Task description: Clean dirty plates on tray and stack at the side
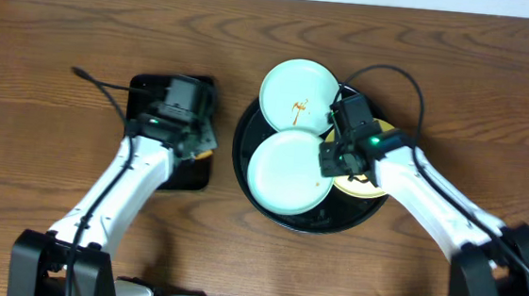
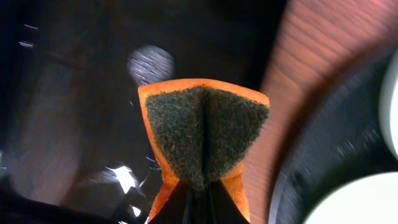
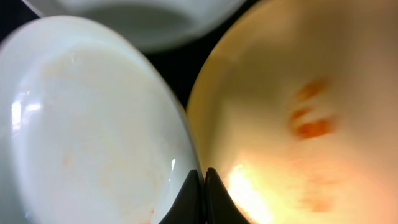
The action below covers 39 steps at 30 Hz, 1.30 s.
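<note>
On the round black tray [image 1: 316, 218] lie three plates. The rear mint plate [image 1: 293, 86] carries a reddish-brown smear; the front mint plate [image 1: 286, 173] shows faint marks. The yellow plate [image 1: 363, 188] is mostly hidden under my right arm; the right wrist view shows orange streaks on the yellow plate [image 3: 298, 93]. My right gripper [image 1: 325, 160] is shut, and the right gripper's tips [image 3: 204, 173] sit low beside the yellow plate, the front mint plate's rim [image 3: 87, 124] held between them. My left gripper [image 1: 203, 149] is shut on an orange sponge [image 2: 205, 130] with a dark scouring face.
A smaller black rectangular tray [image 1: 144, 89] lies left of the round tray, under my left gripper. A strip of brown tabletop [image 2: 292, 74] separates the two trays. Cables loop above both wrists. Bare wood tabletop [image 1: 460, 69] surrounds the trays.
</note>
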Each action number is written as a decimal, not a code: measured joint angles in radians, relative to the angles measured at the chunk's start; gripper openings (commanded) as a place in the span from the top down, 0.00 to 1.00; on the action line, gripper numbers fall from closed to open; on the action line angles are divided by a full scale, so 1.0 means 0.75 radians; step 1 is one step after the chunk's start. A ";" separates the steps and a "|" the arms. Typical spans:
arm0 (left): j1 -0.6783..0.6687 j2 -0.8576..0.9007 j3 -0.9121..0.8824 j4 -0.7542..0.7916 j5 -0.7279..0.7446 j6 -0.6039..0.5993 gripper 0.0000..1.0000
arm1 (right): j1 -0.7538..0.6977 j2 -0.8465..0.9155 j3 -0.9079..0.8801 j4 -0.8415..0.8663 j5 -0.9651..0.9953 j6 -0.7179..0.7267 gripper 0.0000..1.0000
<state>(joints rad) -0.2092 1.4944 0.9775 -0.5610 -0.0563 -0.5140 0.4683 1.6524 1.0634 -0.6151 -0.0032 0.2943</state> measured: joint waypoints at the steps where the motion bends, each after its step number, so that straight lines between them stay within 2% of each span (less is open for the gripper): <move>1: 0.029 0.000 0.000 0.005 0.001 0.012 0.92 | 0.000 -0.032 0.002 0.014 0.054 -0.027 0.99; 9: 0.174 0.000 -0.001 0.050 0.049 0.114 0.92 | 0.004 -0.173 0.013 0.154 0.385 -0.288 0.99; 19: 0.198 0.007 -0.001 0.054 0.082 0.134 0.93 | 0.087 -0.176 0.015 0.314 0.616 -0.518 0.99; 24: 0.198 0.011 -0.001 0.055 0.134 0.134 0.93 | 0.102 -0.176 0.019 0.158 0.609 -0.395 0.99; 29: 0.198 0.011 -0.001 0.057 0.203 0.135 0.92 | 0.102 -0.176 0.019 -0.074 0.441 -0.160 0.99; 33: 0.198 0.011 -0.002 0.101 0.372 0.151 0.92 | 0.102 -0.176 0.019 -0.166 0.335 0.018 0.99; 39: 0.131 0.011 -0.002 0.203 0.653 0.164 0.92 | 0.102 -0.151 -0.018 -0.130 0.223 0.168 0.99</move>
<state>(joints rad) -0.1112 1.5024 0.9764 -0.4084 0.4335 -0.3912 0.5446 1.5391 1.0496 -0.7124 0.1638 0.4206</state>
